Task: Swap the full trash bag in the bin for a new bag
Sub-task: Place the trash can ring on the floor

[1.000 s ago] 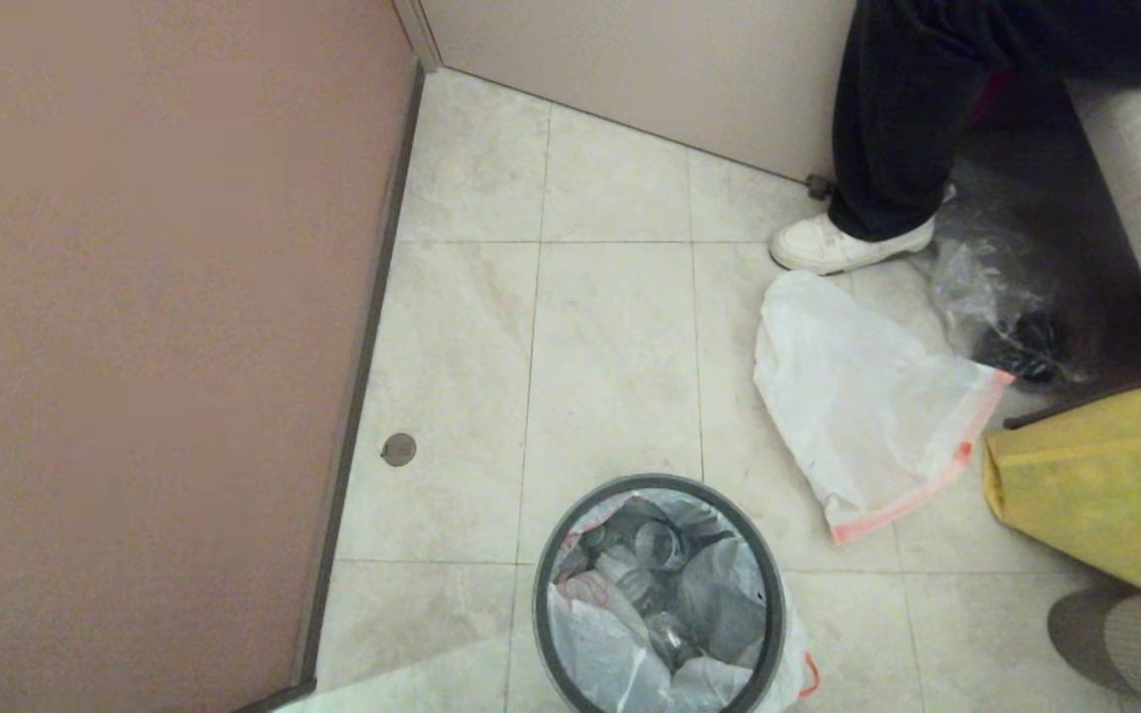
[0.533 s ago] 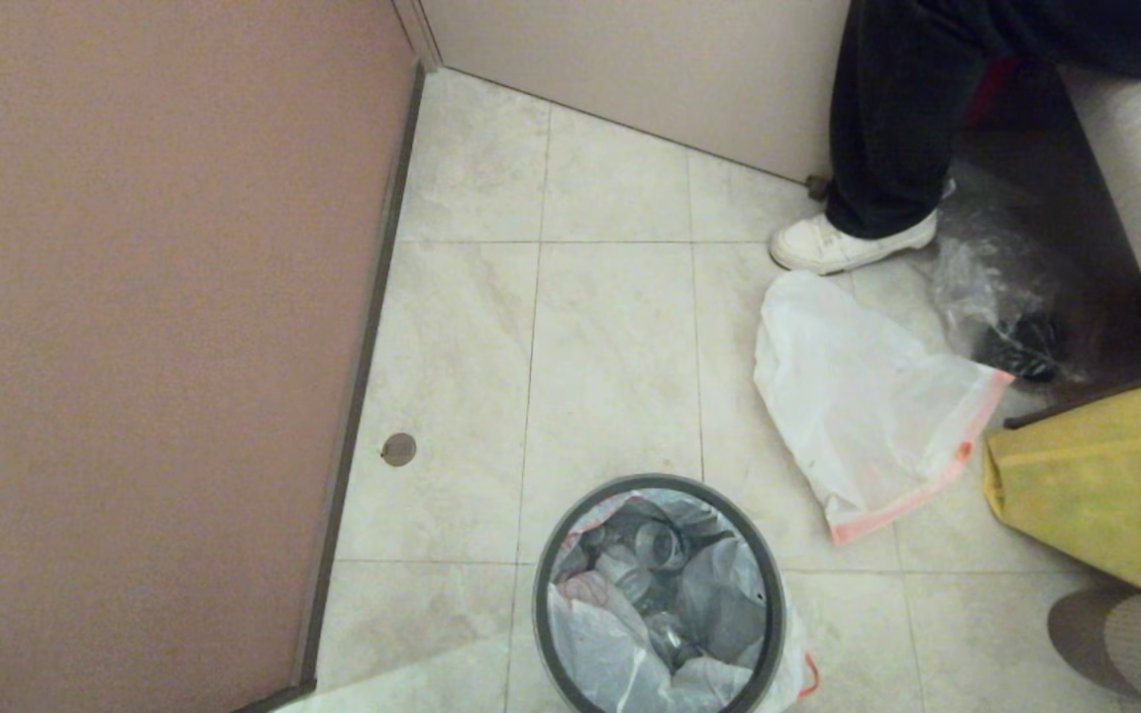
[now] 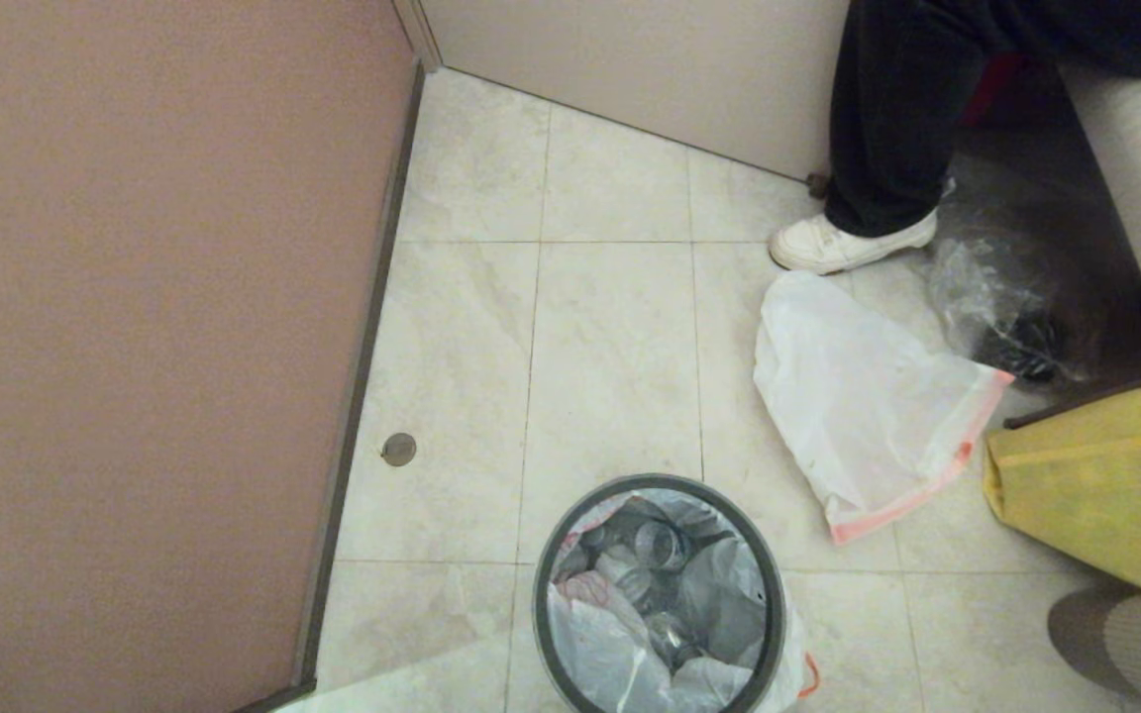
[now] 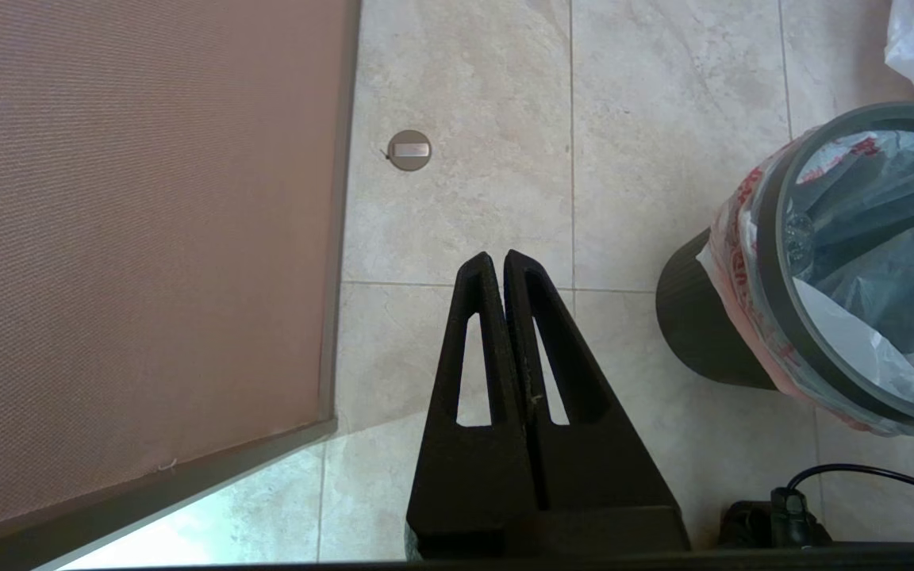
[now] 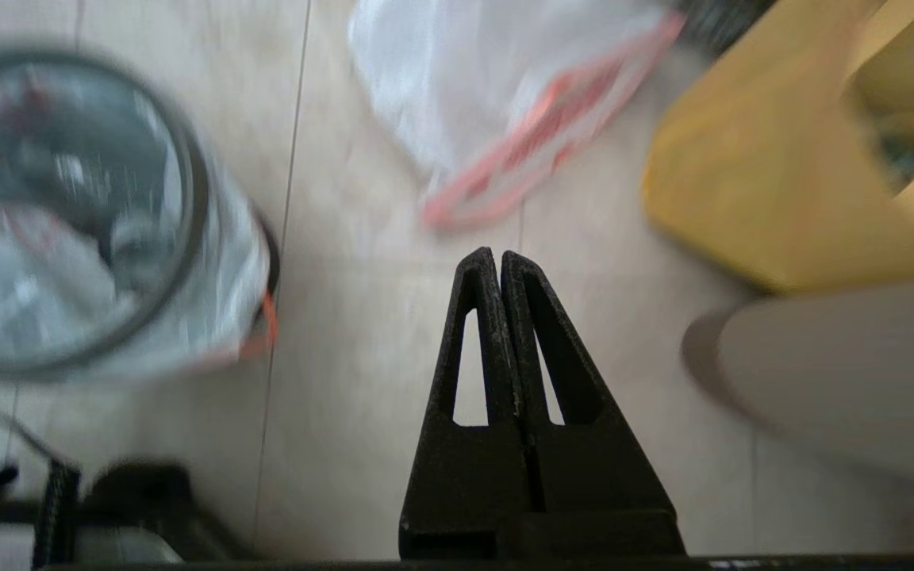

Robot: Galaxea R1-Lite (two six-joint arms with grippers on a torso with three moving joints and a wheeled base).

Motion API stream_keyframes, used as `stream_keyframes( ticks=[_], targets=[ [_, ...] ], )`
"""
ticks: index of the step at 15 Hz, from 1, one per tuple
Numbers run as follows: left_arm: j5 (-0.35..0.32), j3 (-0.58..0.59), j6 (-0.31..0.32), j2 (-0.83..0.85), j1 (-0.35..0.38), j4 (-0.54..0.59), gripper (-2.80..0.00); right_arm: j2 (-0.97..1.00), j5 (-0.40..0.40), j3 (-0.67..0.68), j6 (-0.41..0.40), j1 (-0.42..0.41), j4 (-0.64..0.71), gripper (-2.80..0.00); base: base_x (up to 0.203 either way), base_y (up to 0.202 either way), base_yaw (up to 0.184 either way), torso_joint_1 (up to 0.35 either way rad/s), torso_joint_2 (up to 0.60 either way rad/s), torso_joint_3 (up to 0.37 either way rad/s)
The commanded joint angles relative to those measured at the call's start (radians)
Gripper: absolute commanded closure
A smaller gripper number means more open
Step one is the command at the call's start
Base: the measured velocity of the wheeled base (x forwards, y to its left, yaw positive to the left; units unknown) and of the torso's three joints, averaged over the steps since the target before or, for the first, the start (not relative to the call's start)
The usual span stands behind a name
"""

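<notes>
The bin (image 3: 543,586), black with a grey rim ring, stands on the tiled floor at the near edge of the head view. Inside it sits the full trash bag (image 3: 610,649), white and translucent, lumpy with clear bottles, its orange-red hem folded over the rim. The new bag (image 3: 858,406) lies flat on the floor, further away and to the right of the bin. Neither gripper shows in the head view. My left gripper (image 4: 498,255) is shut and empty above the floor, left of the bin (image 4: 695,333). My right gripper (image 5: 499,252) is shut and empty over bare tiles between the bin (image 5: 197,198) and the new bag (image 5: 489,87).
A brown partition (image 3: 155,347) closes off the left side. A person's leg and white shoe (image 3: 843,246) stand beyond the new bag. A clear bag with dark lumps (image 3: 1006,297) and a big yellow bag (image 3: 1105,485) crowd the right. A round floor plug (image 3: 398,450) lies near the partition.
The person's leg and shoe have barely shifted. The bin and the bags have not moved.
</notes>
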Motion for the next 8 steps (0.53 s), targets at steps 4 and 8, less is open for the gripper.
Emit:
stream_keyframes(
  ticks=[4, 8],
  targets=[
    [0.0, 0.0, -0.001, 0.001, 0.0, 0.0, 0.0, 0.242, -0.007, -0.321, -0.001, -0.003, 0.126, 0.0, 0.0, 0.0, 0.0, 0.0, 0.0, 0.0],
    [0.0, 0.0, -0.001, 0.001, 0.0, 0.0, 0.0, 0.54, -0.006, -0.486, -0.006, -0.009, 0.155, 0.0, 0.0, 0.0, 0.0, 0.0, 0.0, 0.0]
  ],
)
